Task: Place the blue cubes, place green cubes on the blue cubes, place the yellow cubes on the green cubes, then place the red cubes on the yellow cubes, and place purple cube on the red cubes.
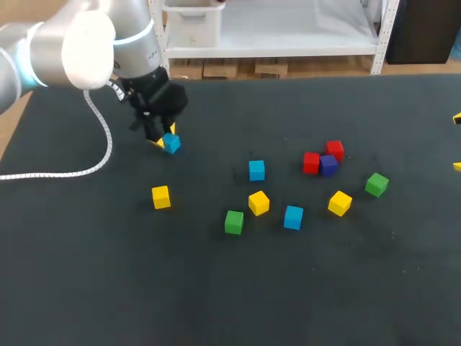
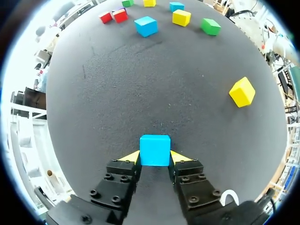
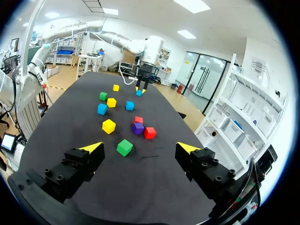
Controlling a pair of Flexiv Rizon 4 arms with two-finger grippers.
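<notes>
Btwn L end effector [image 2: 155, 158] tips, blue cube [image 2: 154, 149]

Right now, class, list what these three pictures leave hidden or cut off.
1. Head view: the edge cuts off all of the right gripper but its yellow tips.
2. Left wrist view: a red cube hides most of the purple cube.
3. All views: whether the blue cube in the left gripper rests on the table; its underside never shows.
</notes>
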